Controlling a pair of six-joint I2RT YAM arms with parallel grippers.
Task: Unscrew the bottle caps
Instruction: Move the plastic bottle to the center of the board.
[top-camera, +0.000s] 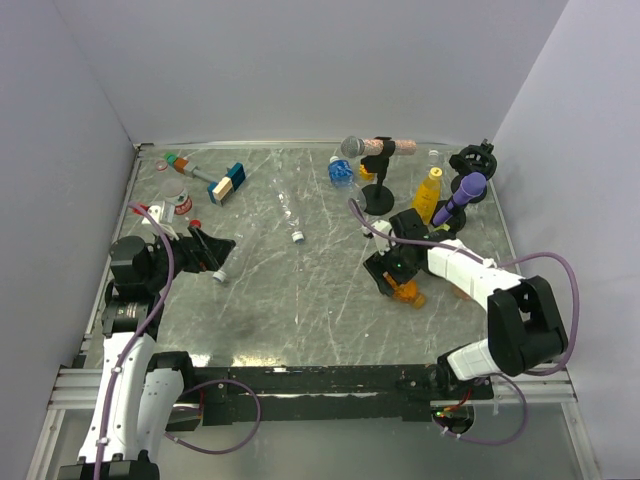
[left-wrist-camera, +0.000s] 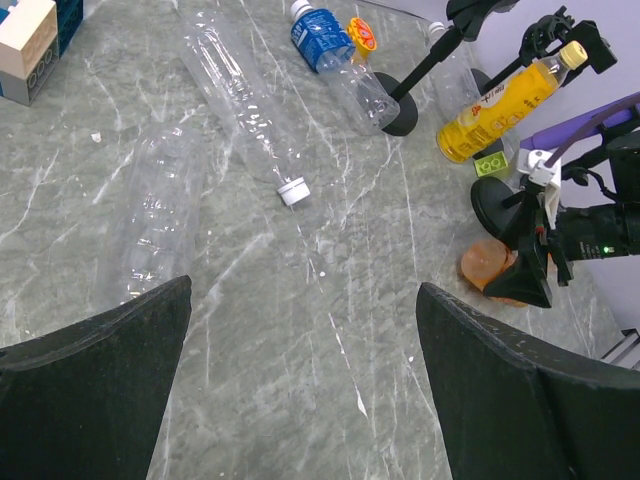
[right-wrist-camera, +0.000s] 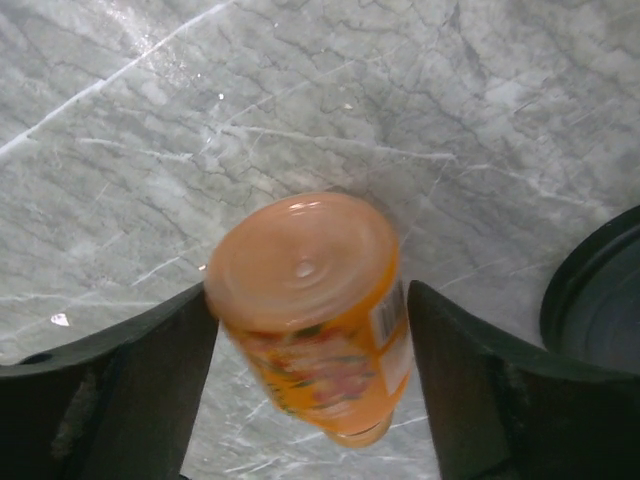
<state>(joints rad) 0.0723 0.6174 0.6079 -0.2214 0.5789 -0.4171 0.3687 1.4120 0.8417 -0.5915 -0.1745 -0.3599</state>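
My right gripper (right-wrist-camera: 310, 292) is open, with one finger on each side of a squat orange bottle (right-wrist-camera: 315, 310). The bottle's base faces the camera, its left side touches the left finger, and its cap end points away. In the top view this gripper (top-camera: 392, 272) sits over the orange bottle (top-camera: 408, 292). My left gripper (left-wrist-camera: 305, 290) is open and empty above bare table, also in the top view (top-camera: 222, 255). A clear bottle (left-wrist-camera: 245, 100) with a white cap (left-wrist-camera: 293, 190) lies ahead of it. Another clear bottle (left-wrist-camera: 160, 215) lies to its left.
A blue-labelled bottle (left-wrist-camera: 335, 55) lies and a yellow bottle (left-wrist-camera: 495, 100) stands near the black microphone stands (left-wrist-camera: 395, 110). A grey microphone (top-camera: 352, 147) and a purple microphone (top-camera: 472, 185) are at the back right. A blue-and-tan block (top-camera: 228, 183) lies at the back left.
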